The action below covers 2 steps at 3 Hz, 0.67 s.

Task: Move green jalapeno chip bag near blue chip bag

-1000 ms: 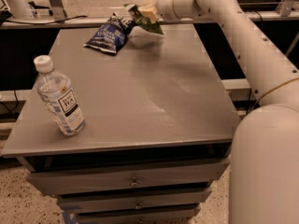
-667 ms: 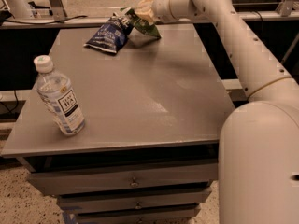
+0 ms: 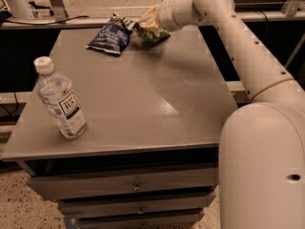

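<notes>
At top centre we find the pincer point(image 3: 149, 20) upon the green jalapeno chip bag point(image 3: 155, 34), its grip indeterminable, just right of the blue chip bag point(image 3: 109, 36).

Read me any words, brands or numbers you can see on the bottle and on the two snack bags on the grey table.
clear plastic water bottle: dark print on its white label, too blurred to read.
crumpled dark-blue foil chip bag: white lettering, too blurred to read.
light-green foil jalapeno chip bag: print unreadable, partly hidden beneath the white gripper just above it.
Nothing can be quoted.
</notes>
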Motion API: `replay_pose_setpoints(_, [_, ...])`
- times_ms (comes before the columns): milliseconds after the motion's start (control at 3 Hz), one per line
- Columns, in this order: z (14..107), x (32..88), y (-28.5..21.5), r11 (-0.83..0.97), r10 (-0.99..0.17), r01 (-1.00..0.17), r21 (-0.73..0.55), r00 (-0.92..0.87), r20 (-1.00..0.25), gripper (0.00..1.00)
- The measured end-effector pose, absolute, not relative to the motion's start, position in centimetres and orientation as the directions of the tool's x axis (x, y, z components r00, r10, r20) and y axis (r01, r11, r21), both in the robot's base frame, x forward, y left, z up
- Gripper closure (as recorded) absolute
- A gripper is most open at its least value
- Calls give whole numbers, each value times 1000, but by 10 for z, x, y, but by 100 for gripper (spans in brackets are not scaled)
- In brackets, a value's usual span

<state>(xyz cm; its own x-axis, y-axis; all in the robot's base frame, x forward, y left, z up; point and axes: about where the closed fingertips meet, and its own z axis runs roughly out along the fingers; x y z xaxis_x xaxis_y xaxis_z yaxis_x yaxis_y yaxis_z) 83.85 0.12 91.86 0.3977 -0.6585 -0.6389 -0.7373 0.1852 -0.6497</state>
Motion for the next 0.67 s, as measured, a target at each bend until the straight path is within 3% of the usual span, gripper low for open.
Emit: replay_pose_setpoints(667, [901, 809, 26, 70, -646, -769, -636, 451, -616, 59])
